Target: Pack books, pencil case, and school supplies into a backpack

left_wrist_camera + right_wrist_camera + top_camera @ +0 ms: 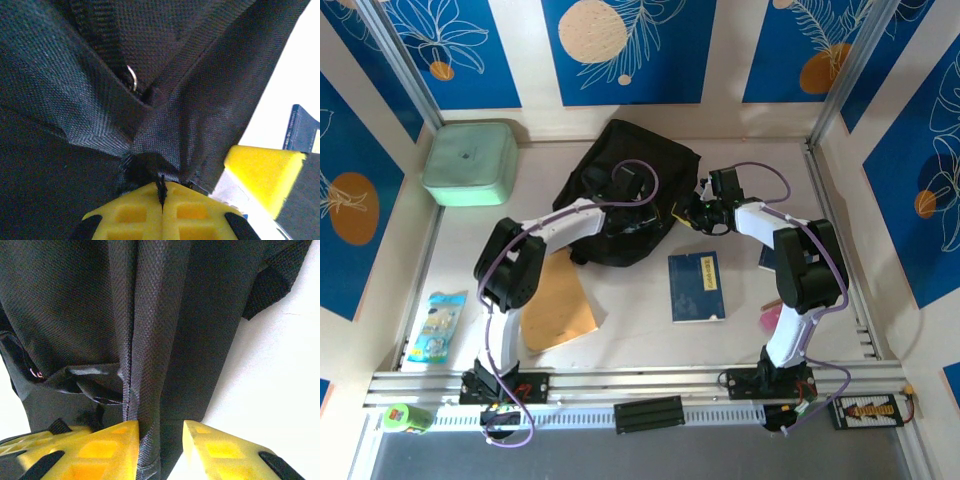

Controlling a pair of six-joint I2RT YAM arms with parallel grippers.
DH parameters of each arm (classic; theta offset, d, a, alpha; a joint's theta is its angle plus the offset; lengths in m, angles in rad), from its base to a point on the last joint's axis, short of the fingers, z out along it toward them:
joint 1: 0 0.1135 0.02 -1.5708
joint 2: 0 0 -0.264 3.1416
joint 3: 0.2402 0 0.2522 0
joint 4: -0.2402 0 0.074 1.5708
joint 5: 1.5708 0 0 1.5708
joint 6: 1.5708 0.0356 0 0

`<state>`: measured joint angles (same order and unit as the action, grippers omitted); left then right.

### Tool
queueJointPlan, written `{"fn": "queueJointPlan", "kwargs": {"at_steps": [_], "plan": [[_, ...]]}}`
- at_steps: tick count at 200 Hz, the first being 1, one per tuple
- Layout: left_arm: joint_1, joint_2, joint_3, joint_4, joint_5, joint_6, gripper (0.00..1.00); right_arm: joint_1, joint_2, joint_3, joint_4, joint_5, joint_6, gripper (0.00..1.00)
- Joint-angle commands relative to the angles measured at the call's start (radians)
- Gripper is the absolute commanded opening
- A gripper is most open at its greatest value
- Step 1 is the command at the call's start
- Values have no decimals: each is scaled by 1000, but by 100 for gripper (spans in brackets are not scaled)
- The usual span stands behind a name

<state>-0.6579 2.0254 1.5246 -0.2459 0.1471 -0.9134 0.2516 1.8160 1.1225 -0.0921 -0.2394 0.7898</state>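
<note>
I count one backpack (595, 160), two books and two grippers. The backpack lies at the far middle of the desk (640, 330). One book (696, 286) lies flat just near of it. The second book (767, 258) is partly hidden by the right arm. On the left wrist camera, the left gripper (161, 197) has its jaws pressed together on a pinch of the backpack's fabric. On the right wrist camera, the right gripper (160, 432) has a fold of the same fabric between its open jaws, at the backpack's right edge.
</note>
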Motion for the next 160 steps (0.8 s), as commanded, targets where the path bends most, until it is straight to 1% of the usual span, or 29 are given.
{"fn": "queueJointPlan", "kwargs": {"at_steps": [1, 39, 59, 78, 102, 114, 140, 160], "plan": [[-7, -52, -30, 10, -21, 19, 0, 9, -4, -9, -47, 5, -16, 30], [-8, -83, -90, 26, -17, 22, 0, 10, 0, 3, -41, -7, -12, 31], [-6, -96, -117, 40, -6, 33, 0, 21, -4, 6, -17, -40, -23, 38], [-7, -110, -150, 78, 7, 40, 0, 35, 5, 19, -32, -34, -22, 48], [-6, -128, -181, 109, 14, 47, 0, 42, 34, 36, -56, -14, -3, 50], [-6, -136, -192, 106, 6, 56, 0, 41, 47, 42, -62, -6, 6, 48], [-3, -174, -225, 69, -37, 80, 0, 37, 55, 49, -72, 31, 19, 29], [5, -224, -272, 46, -66, 100, 0, 33, 52, 48, -74, 59, 22, 22]]}}
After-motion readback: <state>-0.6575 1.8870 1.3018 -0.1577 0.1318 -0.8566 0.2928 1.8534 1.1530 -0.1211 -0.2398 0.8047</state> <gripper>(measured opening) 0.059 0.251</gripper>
